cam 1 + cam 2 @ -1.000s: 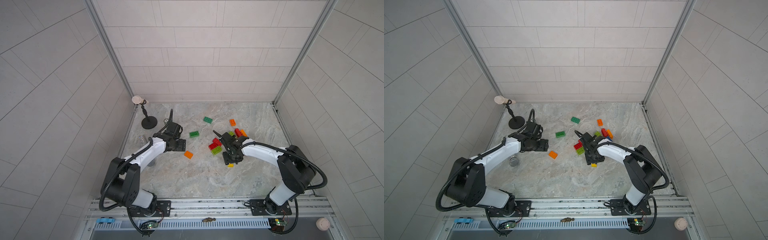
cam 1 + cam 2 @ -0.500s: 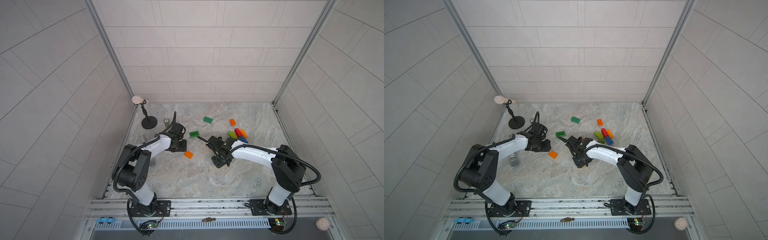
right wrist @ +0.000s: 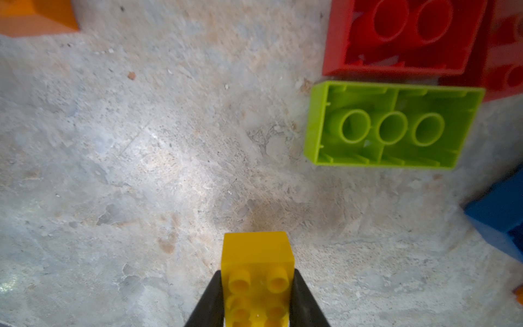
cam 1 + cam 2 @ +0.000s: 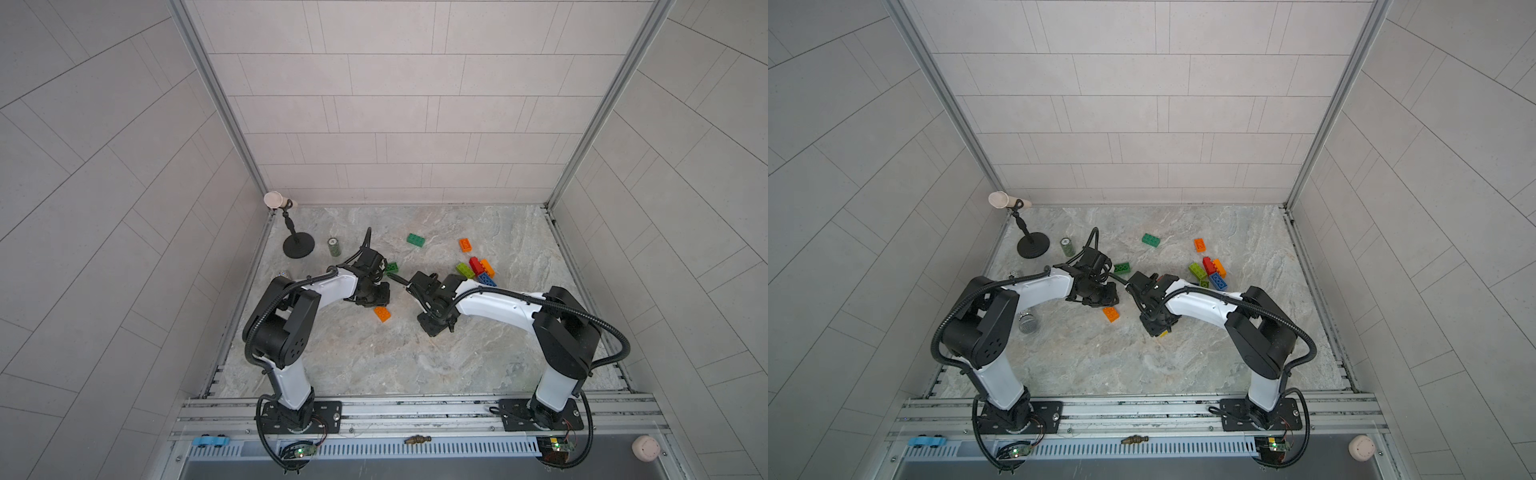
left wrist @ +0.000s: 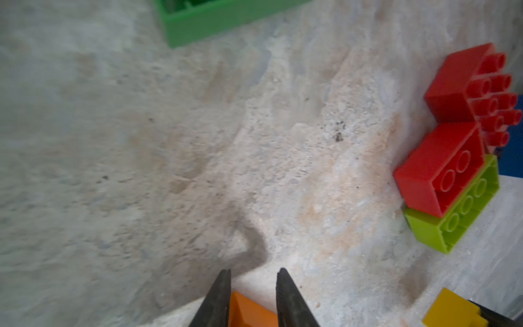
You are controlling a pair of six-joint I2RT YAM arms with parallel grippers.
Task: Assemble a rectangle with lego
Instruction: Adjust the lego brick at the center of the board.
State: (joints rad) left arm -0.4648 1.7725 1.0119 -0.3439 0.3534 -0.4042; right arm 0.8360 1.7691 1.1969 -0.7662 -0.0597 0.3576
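The yellow brick (image 3: 257,249) pinched by the right gripper (image 3: 257,271) may be knocked askew against the orange brick (image 5: 249,311) between the left gripper's fingers.

The left gripper (image 5: 253,272) has an orange brick (image 5: 246,310) between its fingers on the marble table (image 5: 169,170). A red brick (image 5: 435,175) lies against a lime brick (image 5: 452,226), both undersides up. A green brick (image 5: 215,22) lies apart from them.
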